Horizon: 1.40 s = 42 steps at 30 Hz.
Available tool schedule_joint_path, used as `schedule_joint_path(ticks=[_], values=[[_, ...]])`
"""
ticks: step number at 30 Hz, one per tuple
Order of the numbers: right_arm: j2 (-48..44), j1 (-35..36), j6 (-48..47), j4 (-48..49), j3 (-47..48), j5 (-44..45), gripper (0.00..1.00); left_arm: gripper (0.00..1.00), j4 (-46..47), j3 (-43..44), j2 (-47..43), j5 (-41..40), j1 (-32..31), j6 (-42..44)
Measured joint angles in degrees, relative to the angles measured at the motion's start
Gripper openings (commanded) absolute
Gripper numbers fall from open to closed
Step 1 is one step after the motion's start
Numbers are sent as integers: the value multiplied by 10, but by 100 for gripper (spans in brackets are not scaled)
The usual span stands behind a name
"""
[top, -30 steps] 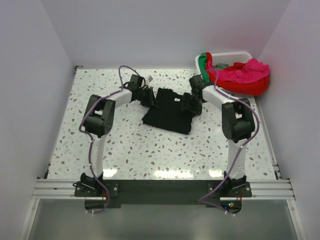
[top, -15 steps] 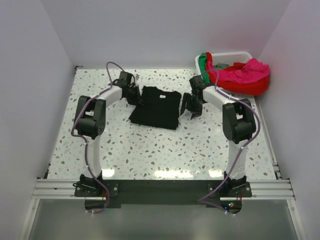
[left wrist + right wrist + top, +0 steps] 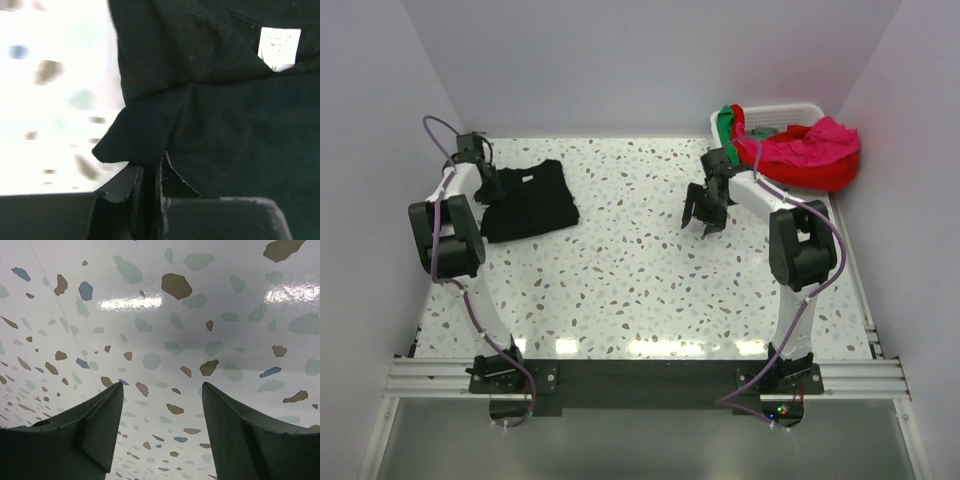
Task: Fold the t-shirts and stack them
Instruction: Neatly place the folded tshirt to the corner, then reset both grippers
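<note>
The folded black t-shirt (image 3: 527,199) lies at the far left of the table. My left gripper (image 3: 488,189) is at its left edge, shut on a pinch of the black cloth. In the left wrist view the shirt (image 3: 225,100) fills the middle and right of the frame, its white neck label (image 3: 279,47) at top right, and a fold of cloth runs into my closed gripper (image 3: 150,172). My right gripper (image 3: 703,220) is open and empty above bare table, right of centre; the right wrist view shows my gripper (image 3: 162,390) over speckled table only. Red, magenta-pink (image 3: 815,145) and green (image 3: 724,122) t-shirts lie heaped in the basket.
The white slatted basket (image 3: 782,108) stands at the far right corner by the right wall. White walls close in the table (image 3: 630,270) on the left, back and right. The arm bases sit on the rail at the near edge.
My left gripper has dragged the black t-shirt from the table's middle to the far left. My right gripper let go of it and stayed near the right of centre, open.
</note>
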Motion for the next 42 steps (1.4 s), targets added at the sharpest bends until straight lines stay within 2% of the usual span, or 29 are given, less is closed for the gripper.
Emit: schedule_joint_path(ticks=[3, 6, 7, 10, 16, 19, 22, 24, 29, 31, 35, 42], values=[[-1, 0, -2, -7, 0, 0, 68, 1, -9, 19, 5, -19, 24, 19], [-7, 0, -6, -14, 0, 0, 68, 31, -14, 33, 9, -41, 38, 35], [-10, 0, -7, -17, 0, 0, 68, 48, -15, 38, 10, -50, 40, 38], [-18, 0, -10, -22, 1, 0, 69, 68, -28, 55, 10, -76, 42, 38], [-54, 0, -11, -22, -2, 1, 72, 84, -26, 63, -20, -98, 38, 22], [-83, 0, -12, -16, -16, 1, 73, 87, -22, 38, -83, -101, 23, 12], [-122, 0, -15, 1, -43, 5, 74, 95, -2, 2, -167, -104, -22, 2], [-146, 0, -18, 11, -63, 9, 75, 96, 17, -29, -220, -111, -75, -4], [-222, 0, -26, 51, -125, 32, 75, 100, 98, -146, -342, -97, -278, -23], [-255, 0, -30, 65, -149, 40, 76, 100, 118, -192, -381, -85, -328, -33], [-316, 0, -40, 85, -183, 64, 76, 100, 141, -245, -442, -79, -344, -57], [-395, 0, -59, 111, -225, 87, 77, 100, 169, -271, -514, -74, -337, -88]])
